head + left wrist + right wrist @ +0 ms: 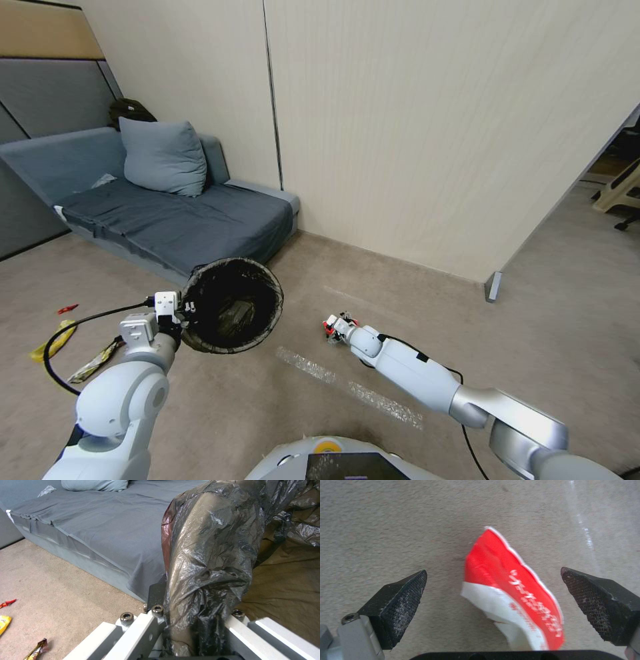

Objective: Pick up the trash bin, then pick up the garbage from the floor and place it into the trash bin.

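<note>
Left gripper (189,308) clamps the trash bin (231,305) by its bag-lined rim, bin held off the carpet in front of the sofa (167,213). Right gripper (493,590) is spread wide, straddling a red-and-white wrapper (515,590) on the carpet right of the bin.

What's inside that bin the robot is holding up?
The trash bin, gripped at its rim by the left gripper, is lined with a black bag. A dark, flat piece lies at the bottom; what it is cannot be told, and the liner's folds hide anything beneath it.
</note>
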Motion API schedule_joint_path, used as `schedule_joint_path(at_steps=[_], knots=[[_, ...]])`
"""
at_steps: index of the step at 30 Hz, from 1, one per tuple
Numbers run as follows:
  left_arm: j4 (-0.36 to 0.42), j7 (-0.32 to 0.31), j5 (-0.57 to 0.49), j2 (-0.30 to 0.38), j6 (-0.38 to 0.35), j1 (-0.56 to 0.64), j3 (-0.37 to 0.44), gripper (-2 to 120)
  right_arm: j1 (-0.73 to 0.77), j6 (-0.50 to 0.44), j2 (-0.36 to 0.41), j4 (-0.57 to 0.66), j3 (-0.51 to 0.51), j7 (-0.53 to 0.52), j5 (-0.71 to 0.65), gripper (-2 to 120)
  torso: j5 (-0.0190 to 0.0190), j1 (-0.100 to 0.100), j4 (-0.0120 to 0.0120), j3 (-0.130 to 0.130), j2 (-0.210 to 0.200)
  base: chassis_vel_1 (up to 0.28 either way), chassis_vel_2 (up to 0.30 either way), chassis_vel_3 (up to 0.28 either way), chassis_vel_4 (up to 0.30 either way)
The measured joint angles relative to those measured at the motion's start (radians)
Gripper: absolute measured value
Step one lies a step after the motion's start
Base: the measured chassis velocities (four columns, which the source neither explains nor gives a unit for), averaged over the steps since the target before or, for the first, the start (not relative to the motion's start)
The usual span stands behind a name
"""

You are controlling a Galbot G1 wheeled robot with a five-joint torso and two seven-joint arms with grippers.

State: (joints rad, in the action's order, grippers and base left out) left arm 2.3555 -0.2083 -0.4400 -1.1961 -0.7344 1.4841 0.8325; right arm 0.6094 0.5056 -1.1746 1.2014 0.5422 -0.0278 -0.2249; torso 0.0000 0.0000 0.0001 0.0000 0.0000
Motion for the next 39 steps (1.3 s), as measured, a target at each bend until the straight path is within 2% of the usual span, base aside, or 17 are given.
schedule_joint_path(at_steps=[13, 25, 39], knots=[[-0.008, 0.005, 0.0, 0.002, 0.003, 0.001, 0.004, 1, 0.062, -0.056, -0.027, -0.094, -0.064, 0.03, 0.038, 100, 0.0, 0.0, -0.0002, 0.0, 0.0, 0.0, 0.0, 0.0, 0.0], [-0.017, 0.013, 0.007, 0.009, 0.006, -0.006, -0.002, 1, 0.106, -0.09, 0.017, -0.133, -0.133, 0.043, 0.073, 100, 0.0003, 0.0, 0.0002, 0.0, 0.0, 0.0, 0.0, 0.0, 0.0], [-0.027, 0.019, 0.011, 0.008, 0.015, -0.002, 0.0, 1, 0.095, -0.11, -0.002, -0.18, -0.151, 0.042, 0.097, 97, -0.0002, 0.0, -0.0005, 0.0, 0.0, 0.0, 0.0, 0.0, 0.0]])
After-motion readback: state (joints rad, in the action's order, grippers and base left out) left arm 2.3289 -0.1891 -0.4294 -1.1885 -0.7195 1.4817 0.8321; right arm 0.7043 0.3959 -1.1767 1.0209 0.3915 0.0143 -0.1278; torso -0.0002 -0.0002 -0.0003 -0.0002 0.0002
